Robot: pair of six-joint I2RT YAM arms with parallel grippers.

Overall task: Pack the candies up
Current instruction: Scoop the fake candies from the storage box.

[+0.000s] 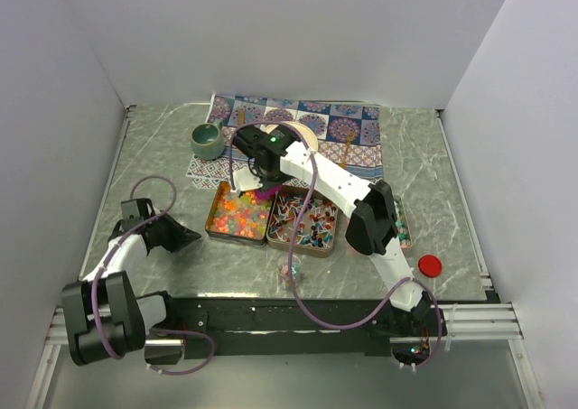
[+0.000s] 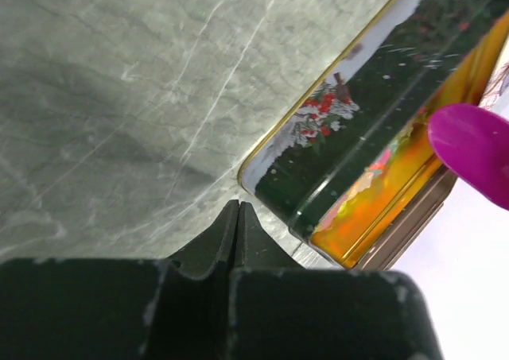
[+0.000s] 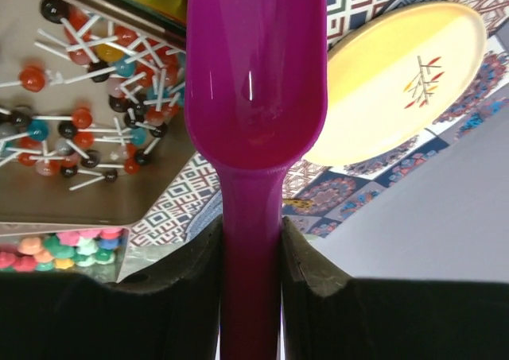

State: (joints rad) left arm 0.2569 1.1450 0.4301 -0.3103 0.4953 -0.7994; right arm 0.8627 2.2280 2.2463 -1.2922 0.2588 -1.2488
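The candies lie in three open tins side by side in the middle of the table (image 1: pixel 153 165). Orange, yellow and red gummies (image 1: pixel 238 216) fill the left tin (image 2: pixel 342 153), stick lollipops (image 1: pixel 305 221) the middle one, and pastel pieces (image 3: pixel 67 249) the right one, which the right arm mostly hides from above. The right gripper (image 3: pixel 251 249) is clamped on the handle of a purple scoop (image 3: pixel 254 98), whose bowl hangs over the far right corner of the gummy tin. The left gripper (image 2: pixel 237 217) has its fingers pressed together on nothing, low over bare table just left of that tin. A green mug (image 1: pixel 208 140) and a yellow plate (image 3: pixel 398 82) sit on a patterned cloth (image 1: pixel 348 125) at the far edge. A red lid (image 1: pixel 430 264) lies towards the near right corner, and a small clear container (image 1: pixel 289 274) stands by the near edge.
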